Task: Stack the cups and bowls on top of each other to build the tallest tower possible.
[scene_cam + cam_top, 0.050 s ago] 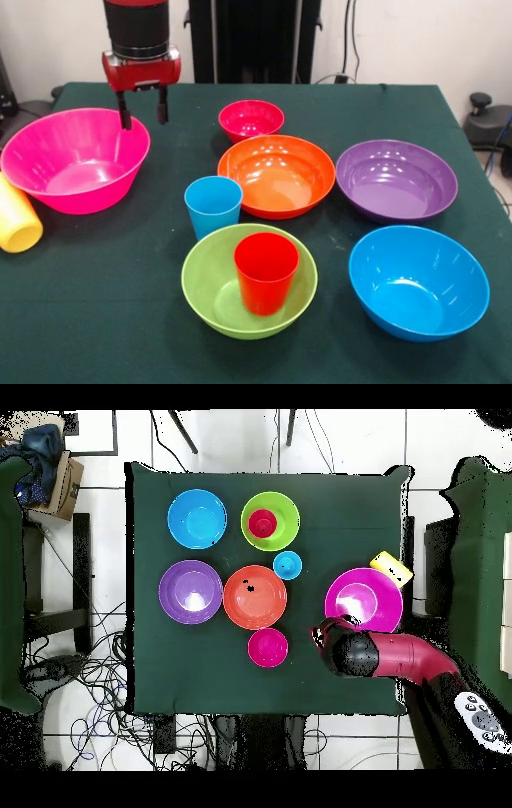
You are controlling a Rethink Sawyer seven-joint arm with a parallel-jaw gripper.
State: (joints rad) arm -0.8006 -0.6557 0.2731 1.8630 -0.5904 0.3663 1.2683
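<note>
Gripper hangs above the far rim of the hot pink bowl, its two dark fingers pointing down with a clear gap between them and nothing held, so the jaws stand open. In the front view the hot pink bowl sits at about nine o'clock on the green table, and a yellow cup lies on its side just beside that bowl's left edge. The orange bowl occupies the centre. The small pink-red bowl stands at its twelve o'clock, close to its rim. The purple bowl sits at its three o'clock, close beside it. The light blue cup stands upright at the orange bowl's eight o'clock, between it and the lime green bowl. The red cup stands upright inside the lime green bowl, at six o'clock from the orange bowl. The blue bowl rests at about four o'clock, apart from the lime green bowl. All bowls sit mouth up and empty, save the lime green one. The red cup in the lime green bowl is the only stacking seen; no taller tower stands.
</note>
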